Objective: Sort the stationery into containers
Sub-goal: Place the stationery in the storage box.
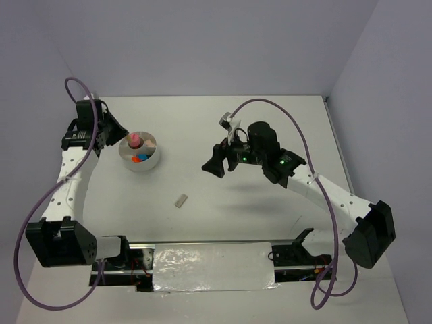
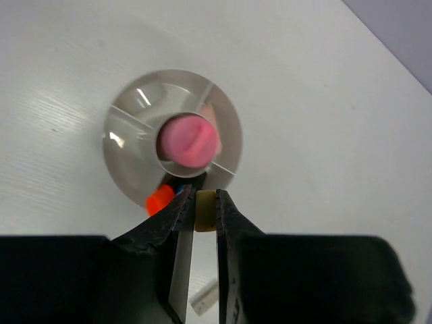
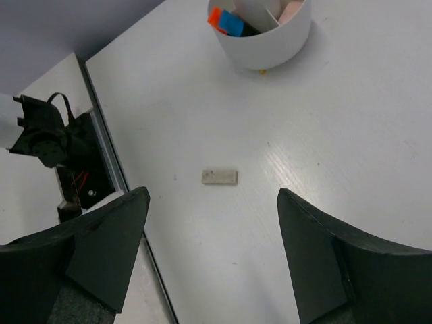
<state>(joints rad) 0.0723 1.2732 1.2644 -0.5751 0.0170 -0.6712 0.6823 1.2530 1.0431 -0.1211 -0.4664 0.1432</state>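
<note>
The left gripper [image 2: 204,196] is clamped on a small tan block [image 2: 205,212] at the rim of the white divided bowl [image 2: 128,145], where a pink tube [image 2: 189,140] stands upright at the centre beside orange and blue pieces [image 3: 231,24]. Right of the bowl and well apart, a grey block [image 1: 180,200] lies flat on the table [image 1: 270,128], long axis running near-to-far, slightly tilted. The right gripper [image 3: 212,202] hangs farther right, fingers spread wide, holding nothing.

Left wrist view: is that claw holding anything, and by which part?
Yes. The left gripper pinches a small tan block by its two opposite sides, above the white bowl. The right gripper is open and holds nothing.
</note>
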